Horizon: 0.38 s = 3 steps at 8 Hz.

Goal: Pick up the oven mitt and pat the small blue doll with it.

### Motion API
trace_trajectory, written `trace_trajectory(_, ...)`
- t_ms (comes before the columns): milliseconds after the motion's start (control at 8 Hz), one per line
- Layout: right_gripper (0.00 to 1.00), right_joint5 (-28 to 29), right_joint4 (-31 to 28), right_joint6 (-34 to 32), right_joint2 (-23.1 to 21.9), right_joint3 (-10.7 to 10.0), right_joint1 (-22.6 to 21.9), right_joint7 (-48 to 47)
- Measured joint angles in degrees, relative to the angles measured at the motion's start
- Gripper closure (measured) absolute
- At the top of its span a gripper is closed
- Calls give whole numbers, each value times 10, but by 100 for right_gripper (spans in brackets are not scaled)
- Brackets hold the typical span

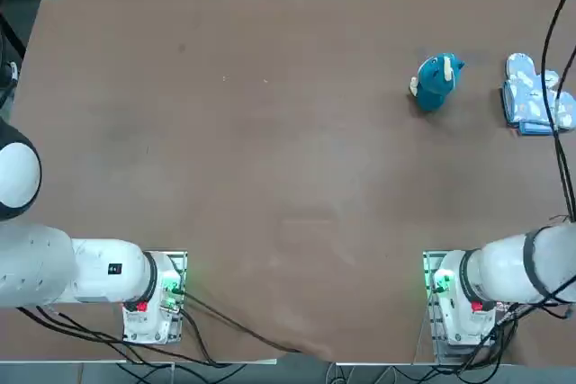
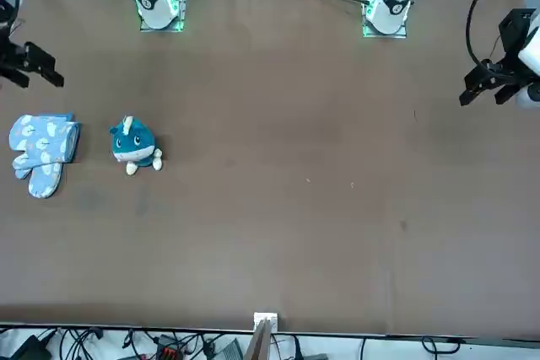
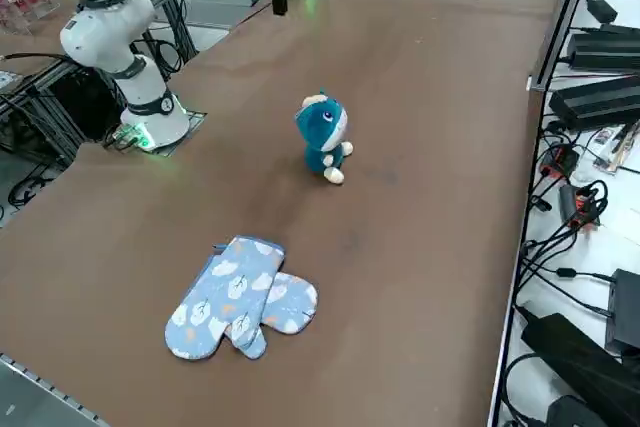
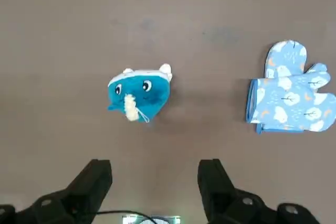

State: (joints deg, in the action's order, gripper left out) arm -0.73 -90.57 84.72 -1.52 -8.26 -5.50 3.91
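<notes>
Two alike light-blue oven mitts (image 1: 537, 96) with white prints lie overlapping, flat on the brown table near its right edge; they also show as the mitts (image 3: 240, 297) and the mitts (image 4: 291, 95). The small blue doll (image 1: 436, 81) stands just to their left, apart from them, also seen as the doll (image 2: 133, 145) and the doll (image 4: 139, 93). My right gripper (image 4: 155, 182) hangs high above the table, back from both the doll and the mitts. It is open, with nothing between its fingers (image 4: 94, 179).
The table (image 1: 270, 177) is a wide brown surface. Cables and power units (image 3: 590, 97) line the floor beyond its far edge. The arm bases (image 1: 463, 299) stand at the near edge.
</notes>
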Motion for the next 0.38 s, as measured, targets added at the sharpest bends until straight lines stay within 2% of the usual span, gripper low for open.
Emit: trace_trajectory(375, 0, 0, -16, 0, -20, -6, -13, 0)
